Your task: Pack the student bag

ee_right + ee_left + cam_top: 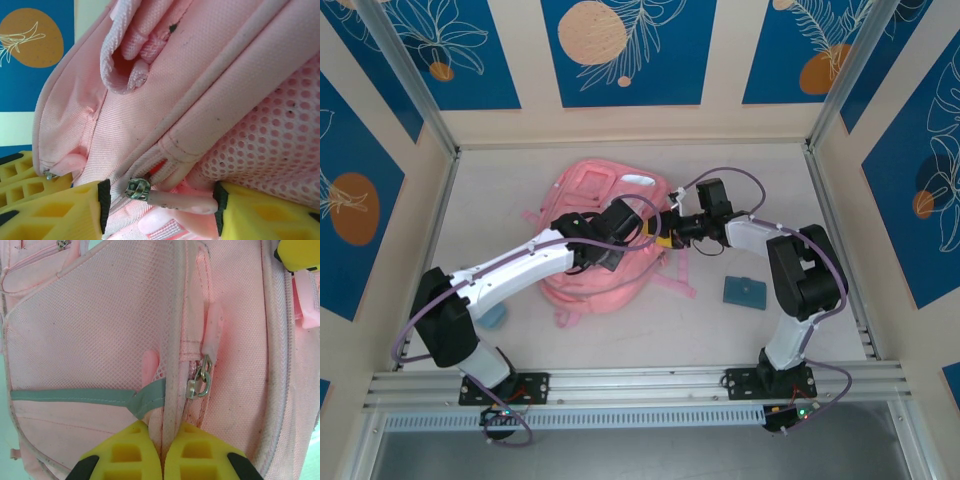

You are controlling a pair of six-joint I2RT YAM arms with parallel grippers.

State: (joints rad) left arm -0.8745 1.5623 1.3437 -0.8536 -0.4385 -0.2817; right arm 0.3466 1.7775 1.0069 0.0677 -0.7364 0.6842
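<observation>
On table (760, 180), centre, top view: student bag (590, 185) lying flat, pink, straps trailing toward near edge; both arms bent in over its right half, wrists close together. Near bag's right side, apart from it: small teal case (745, 291). Left wrist view: left gripper (162, 447) closed, yellow fingertips (130, 450) pinching a raised pink seam of bag between mesh pocket (90, 325) and plain panel. Metal zipper slider (200, 382) just beyond fingertips, beside seam, pale pink tab above it. Grey trim band (75, 395) across lower part of mesh. Right wrist view: right gripper (160, 202) with jaws apart, bag fabric and mesh close in front. Second slider (137, 189) with pink pull tab (180, 201) lying across the gap, tab tip touching one black pad. Clamped or merely bracketed: cannot tell.
</observation>
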